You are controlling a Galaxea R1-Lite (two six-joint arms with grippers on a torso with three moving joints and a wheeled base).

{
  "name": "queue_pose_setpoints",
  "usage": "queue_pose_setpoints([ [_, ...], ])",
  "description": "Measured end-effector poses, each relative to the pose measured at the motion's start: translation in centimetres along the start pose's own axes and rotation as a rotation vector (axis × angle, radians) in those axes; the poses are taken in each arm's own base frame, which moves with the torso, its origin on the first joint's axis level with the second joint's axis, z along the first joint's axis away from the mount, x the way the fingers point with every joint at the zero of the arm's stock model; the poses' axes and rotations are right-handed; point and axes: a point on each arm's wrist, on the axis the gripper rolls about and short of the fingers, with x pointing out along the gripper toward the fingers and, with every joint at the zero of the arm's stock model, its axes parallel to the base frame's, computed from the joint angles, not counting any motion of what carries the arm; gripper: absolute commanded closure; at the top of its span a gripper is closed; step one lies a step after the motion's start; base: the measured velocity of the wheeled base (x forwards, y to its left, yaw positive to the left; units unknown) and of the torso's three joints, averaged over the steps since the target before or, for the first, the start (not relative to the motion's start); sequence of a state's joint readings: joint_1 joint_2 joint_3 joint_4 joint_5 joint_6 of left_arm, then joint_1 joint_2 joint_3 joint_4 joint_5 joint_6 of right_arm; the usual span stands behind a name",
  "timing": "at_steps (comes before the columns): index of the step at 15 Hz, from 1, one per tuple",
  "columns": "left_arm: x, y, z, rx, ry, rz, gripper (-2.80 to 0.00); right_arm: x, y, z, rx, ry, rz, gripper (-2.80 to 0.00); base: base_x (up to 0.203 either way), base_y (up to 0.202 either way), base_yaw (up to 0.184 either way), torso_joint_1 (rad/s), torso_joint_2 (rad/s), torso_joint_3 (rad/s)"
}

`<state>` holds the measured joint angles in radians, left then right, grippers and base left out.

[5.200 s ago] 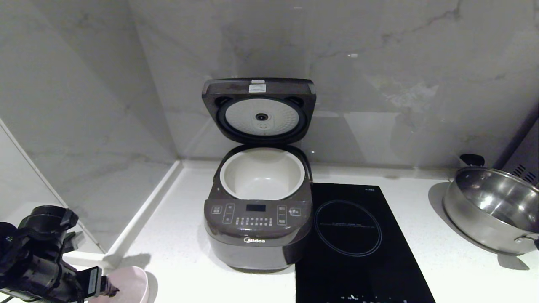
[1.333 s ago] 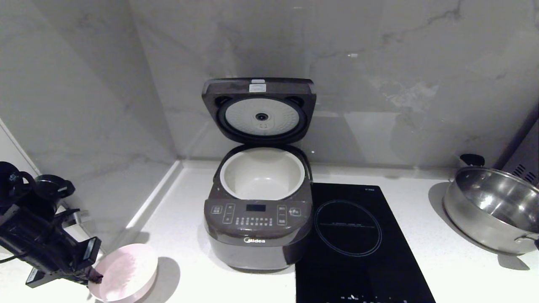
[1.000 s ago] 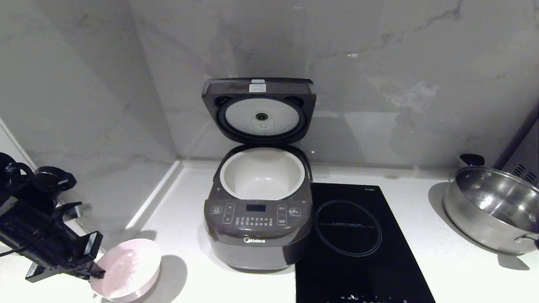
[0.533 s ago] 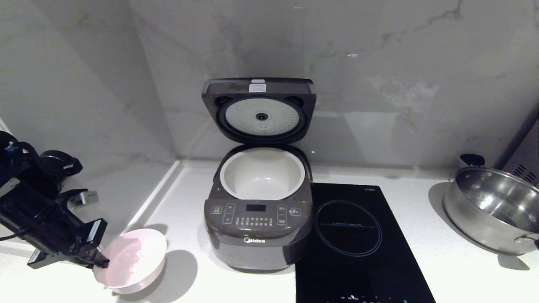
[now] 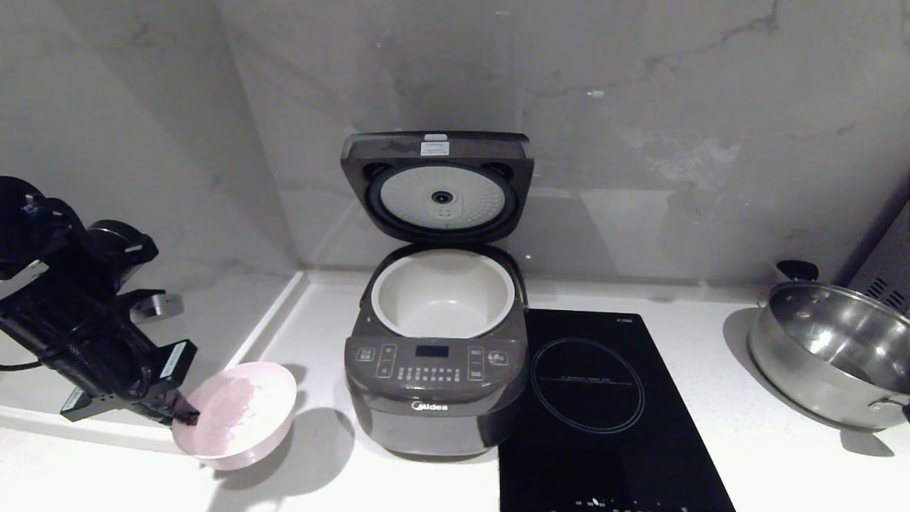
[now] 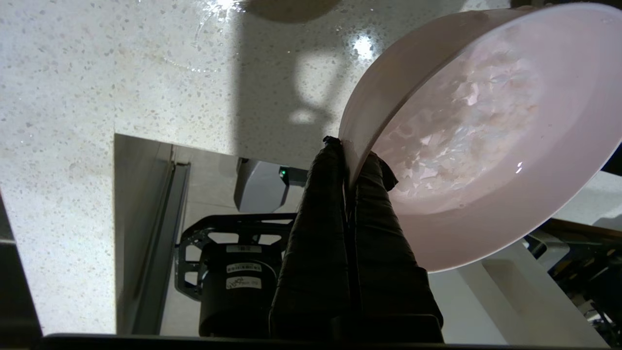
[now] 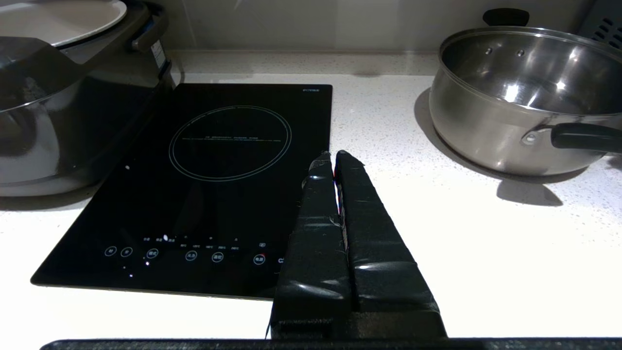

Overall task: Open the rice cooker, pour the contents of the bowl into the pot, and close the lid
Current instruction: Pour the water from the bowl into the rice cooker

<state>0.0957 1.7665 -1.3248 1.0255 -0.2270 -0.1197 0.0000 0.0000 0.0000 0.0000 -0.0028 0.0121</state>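
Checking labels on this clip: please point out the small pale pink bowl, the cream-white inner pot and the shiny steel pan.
Small pale pink bowl [image 5: 245, 409]: head view, on its inside wall.
Cream-white inner pot [image 5: 442, 302]: head view, on its inside.
Shiny steel pan [image 7: 505, 92]: right wrist view, on its inside wall.

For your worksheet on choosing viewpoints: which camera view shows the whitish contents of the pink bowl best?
The left wrist view: the contents show in the bowl close up, beside the left gripper pinching its rim. The head view shows only a small pale patch. The right wrist view shows none of it.
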Motion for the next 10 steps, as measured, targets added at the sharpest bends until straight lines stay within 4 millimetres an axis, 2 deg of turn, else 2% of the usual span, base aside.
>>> queue_pose_setpoints([
  [10, -1.2, -3.1, 2.1, 0.052, -0.013, -0.012, 0.00, 0.0, 0.0, 0.0, 0.000, 0.000, 0.000, 0.00, 0.000, 0.000, 0.000, 0.000, 0.00, 0.000],
])
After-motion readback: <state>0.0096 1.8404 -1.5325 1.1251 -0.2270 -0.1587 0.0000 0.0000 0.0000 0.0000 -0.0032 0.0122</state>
